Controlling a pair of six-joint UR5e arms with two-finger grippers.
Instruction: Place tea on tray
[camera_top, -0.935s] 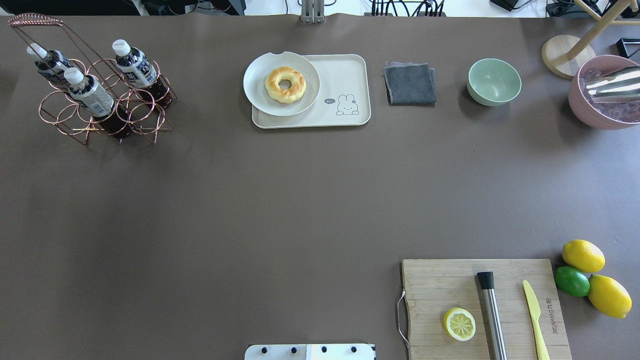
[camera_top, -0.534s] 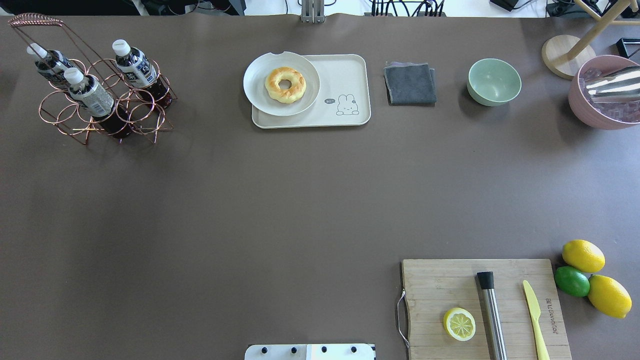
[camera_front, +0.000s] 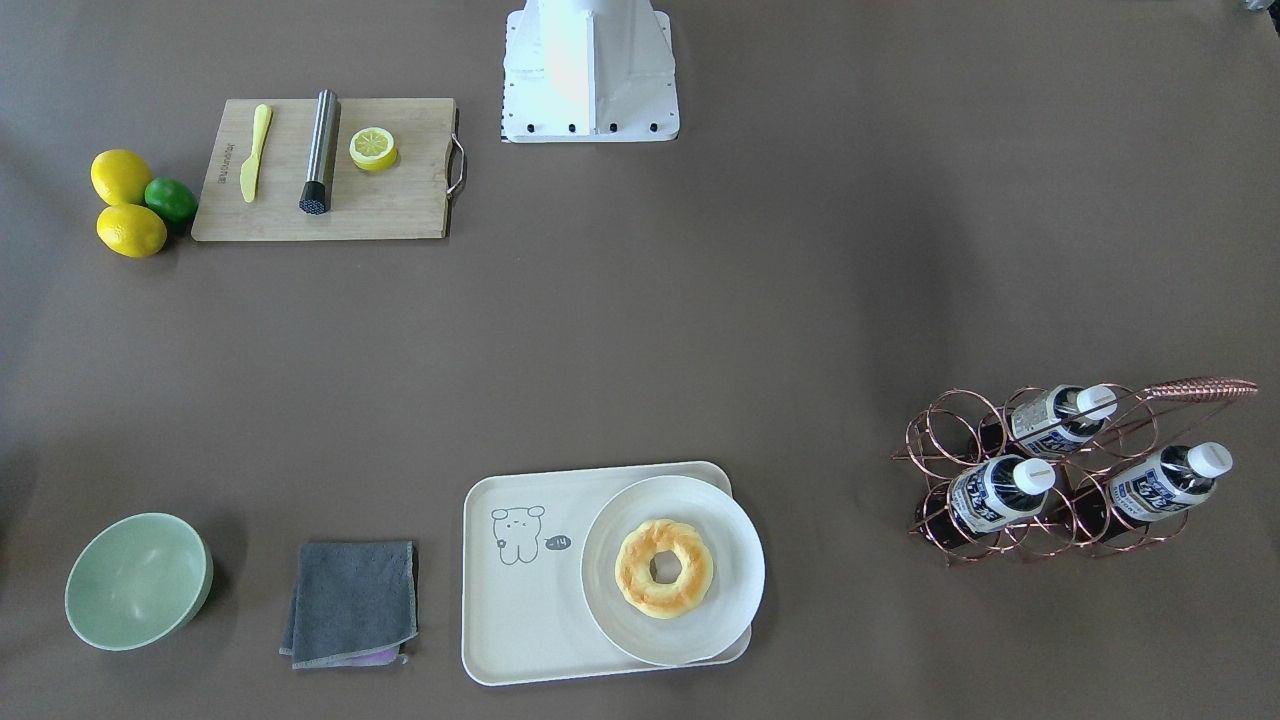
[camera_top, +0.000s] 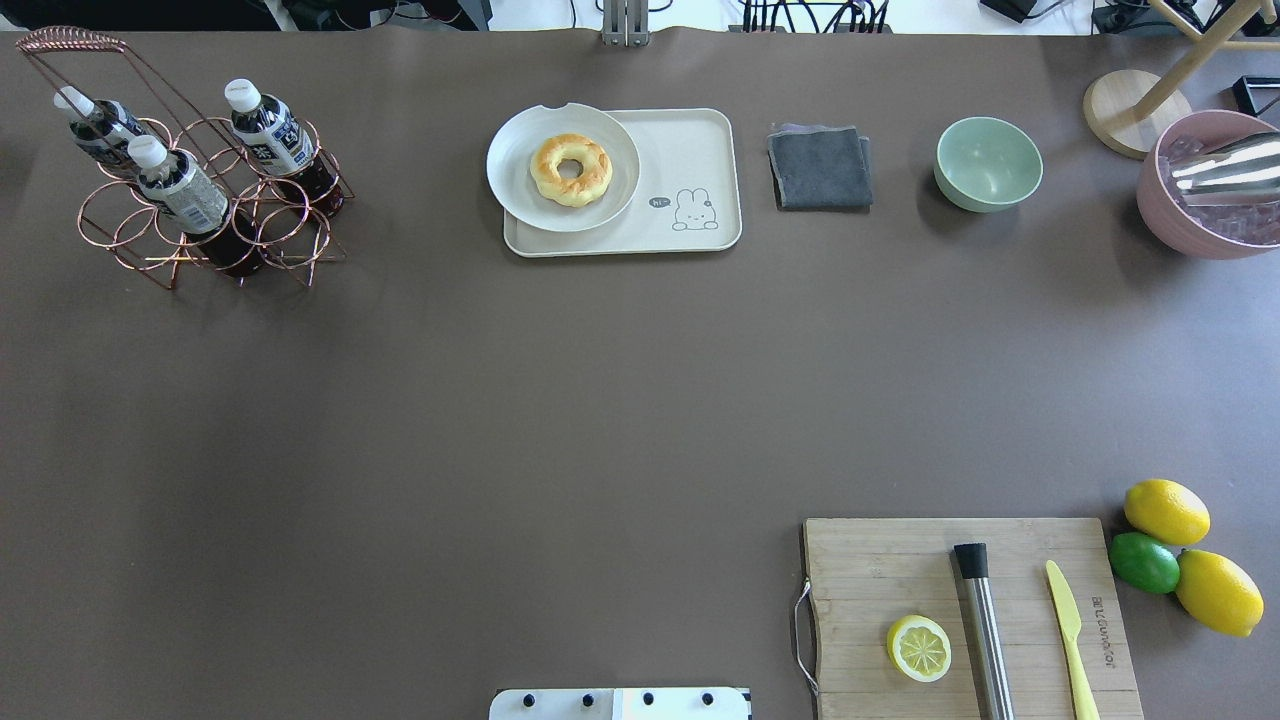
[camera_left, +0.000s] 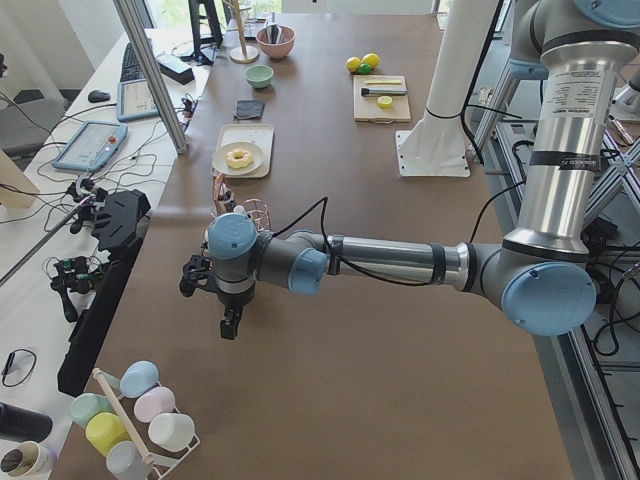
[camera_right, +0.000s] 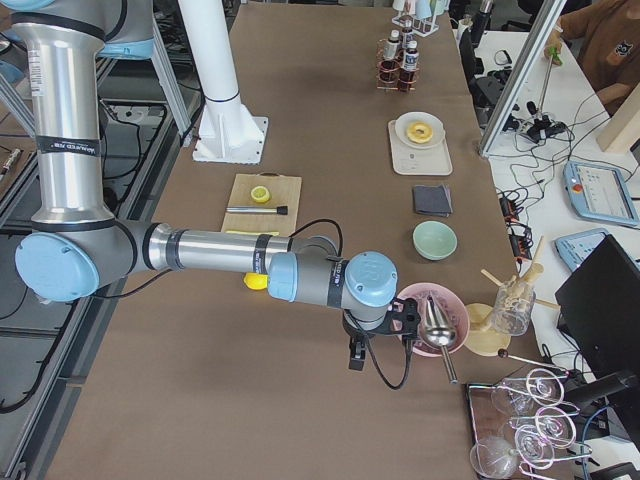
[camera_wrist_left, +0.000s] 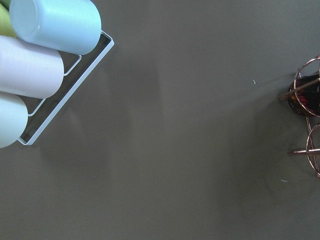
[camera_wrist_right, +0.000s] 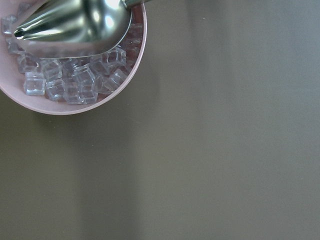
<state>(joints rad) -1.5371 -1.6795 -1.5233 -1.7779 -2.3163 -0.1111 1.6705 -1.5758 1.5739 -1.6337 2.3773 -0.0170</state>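
2 arms (camera_left: 380, 258) hang over the table (camera_top: 600, 400) ends, well apart from the work. Tray (camera_top: 690, 150) carries a plate (camera_top: 515, 190) with a donut (camera_top: 570, 169); its bear half is bare. Rack (camera_front: 1205, 387) holds all 3 teas (camera_top: 268, 132), unmoved over the last second: pickup not begun. Left gripper (camera_left: 229, 330) and right gripper (camera_right: 354, 362): empty; whether open or closed cannot be told.
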